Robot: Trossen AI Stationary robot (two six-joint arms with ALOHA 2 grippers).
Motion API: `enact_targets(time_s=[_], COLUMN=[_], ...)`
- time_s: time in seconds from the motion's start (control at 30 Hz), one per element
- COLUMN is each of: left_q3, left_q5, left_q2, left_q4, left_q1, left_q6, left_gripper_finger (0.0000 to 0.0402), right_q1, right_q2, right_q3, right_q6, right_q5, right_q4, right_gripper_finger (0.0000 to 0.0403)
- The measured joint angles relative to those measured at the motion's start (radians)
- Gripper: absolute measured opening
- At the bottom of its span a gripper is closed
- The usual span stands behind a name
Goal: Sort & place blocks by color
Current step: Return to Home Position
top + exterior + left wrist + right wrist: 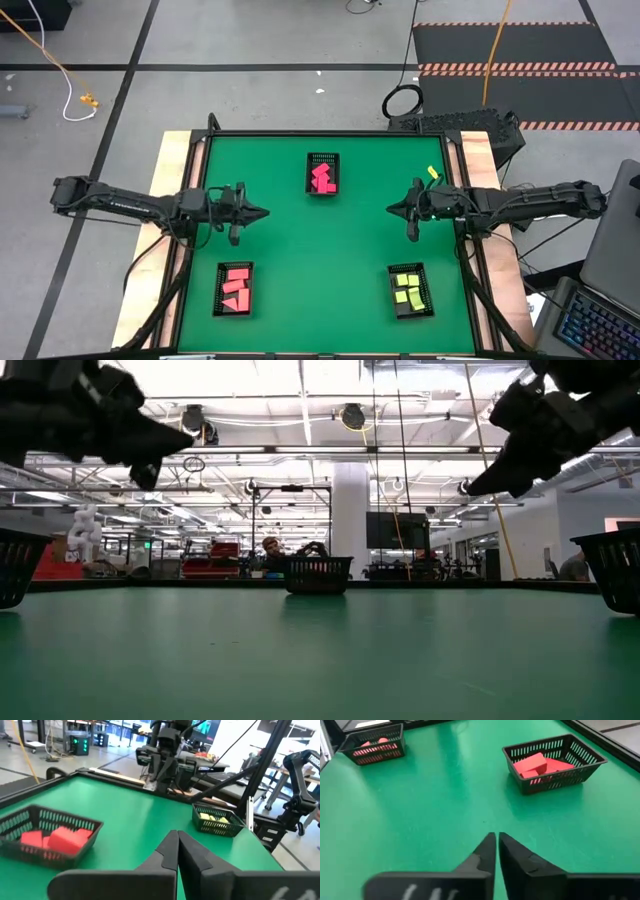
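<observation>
All the blocks lie in three black mesh trays on the green table. The magenta-pink blocks (322, 179) fill the far centre tray (322, 158), the coral-red blocks (235, 290) the near left tray (218, 290), and the yellow-green blocks (408, 292) the near right tray (392, 290). My left gripper (264, 212) hangs above the table's left side, shut and holding nothing, pointing toward the middle. My right gripper (390, 209) hangs over the right side, also shut with nothing between its fingers, facing the left one. Both grippers stand clear of the trays and of the table top.
The wide green stretch between the two grippers bears nothing. Wooden strips (170, 180) and a black frame (330, 131) border the table. In the low view the far tray (317, 573) stands at the centre, and the other two trays show at the picture's edges.
</observation>
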State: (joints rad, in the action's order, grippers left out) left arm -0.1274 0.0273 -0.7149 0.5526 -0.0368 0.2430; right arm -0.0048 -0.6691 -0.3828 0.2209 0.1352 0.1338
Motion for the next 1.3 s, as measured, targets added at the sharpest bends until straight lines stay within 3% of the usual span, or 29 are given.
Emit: enact_targets(time_s=[0.17,0.33,0.5,0.6,0.93,1.3], left_q3=[0.119,0.118,0.118,0.118,0.118,0.116], left_q5=[-0.007,-0.026,-0.062,-0.065,-0.062,-0.038], left_q2=[0.099,0.164,0.209,0.25,0.438,0.613], left_q4=[0.036,-0.035,-0.08,-0.145,-0.377,-0.54], left_q1=[0.002,0.002,0.002,0.002,0.002,0.002], left_q6=[0.015,0.0,-0.023,-0.021,0.002,0.022], left_gripper_finger=[0.0002,0.0001,0.0001,0.0001,0.0001,0.0002], right_q1=[0.0,0.0,0.0,0.0,0.0,0.0], right_q2=[0.027,0.066,0.14,0.209,0.451,0.598], right_q3=[0.049,0.108,0.193,0.234,0.319,0.333], right_q6=[0.024,0.026,-0.046,-0.056,-0.065,-0.061], right_q5=[-0.007,-0.026,-0.131,-0.137,-0.137,-0.135], right_q4=[-0.002,-0.019,-0.182,-0.233,-0.227,-0.161], right_gripper_finger=[0.001,0.0002,0.0001,0.0001,0.0,0.0])
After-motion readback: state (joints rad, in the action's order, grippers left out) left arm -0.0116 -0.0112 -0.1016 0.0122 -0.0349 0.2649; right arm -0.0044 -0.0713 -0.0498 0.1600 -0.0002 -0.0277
